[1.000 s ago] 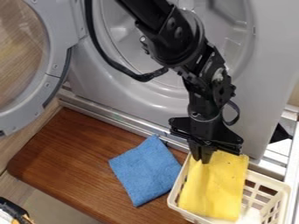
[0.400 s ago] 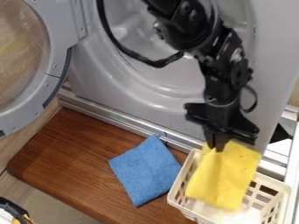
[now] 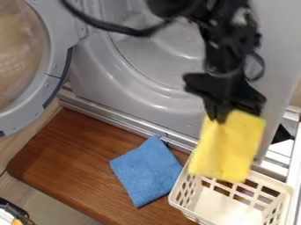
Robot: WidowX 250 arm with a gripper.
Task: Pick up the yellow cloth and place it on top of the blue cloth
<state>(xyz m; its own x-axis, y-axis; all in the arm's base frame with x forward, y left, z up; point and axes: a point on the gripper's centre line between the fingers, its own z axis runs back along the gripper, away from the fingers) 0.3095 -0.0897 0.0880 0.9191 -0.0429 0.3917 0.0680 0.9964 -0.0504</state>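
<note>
Camera view: pinching yellow cloth [image 3: 228,147] in gripper [image 3: 218,117], right of centre, partly hiding basket [image 3: 220,207], lower right; blue cloth [image 3: 145,171] flat on wooden board [image 3: 70,158], lower centre; open door [image 3: 57,66], upper left.

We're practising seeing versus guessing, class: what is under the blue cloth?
Brown wooden board shows around most of the blue cloth, so the cloth appears to lie on it. Whatever is directly beneath the cloth is covered and cannot be seen.
</note>
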